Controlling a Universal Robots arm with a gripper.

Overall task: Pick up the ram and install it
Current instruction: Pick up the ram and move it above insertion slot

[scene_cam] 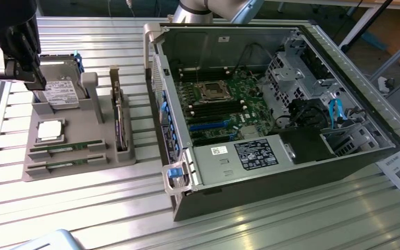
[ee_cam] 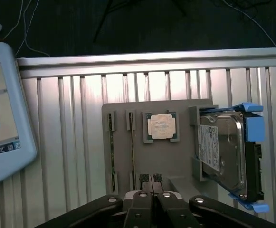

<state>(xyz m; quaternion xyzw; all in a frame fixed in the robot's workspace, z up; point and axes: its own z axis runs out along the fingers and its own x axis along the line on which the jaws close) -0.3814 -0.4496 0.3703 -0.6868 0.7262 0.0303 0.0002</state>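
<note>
Two ram sticks (scene_cam: 66, 148) stand on edge in slots at the near end of the grey holder (scene_cam: 85, 125). They lie side by side, long axes running across it (roughly the exterior view's left to right). The processor (scene_cam: 50, 130) sits between them and the hard drive (scene_cam: 61, 91). Above the drive hangs the gripper (scene_cam: 27, 75), fingers pressed shut on nothing, well apart from the sticks.

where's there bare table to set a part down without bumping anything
Widest bare patch: the slatted table below the parts holder and computer case in the exterior view, between the tablet and the case's corner. The strip between holder and case is narrow. The holder is crowded with ram sticks, processor and hard drive.
</note>
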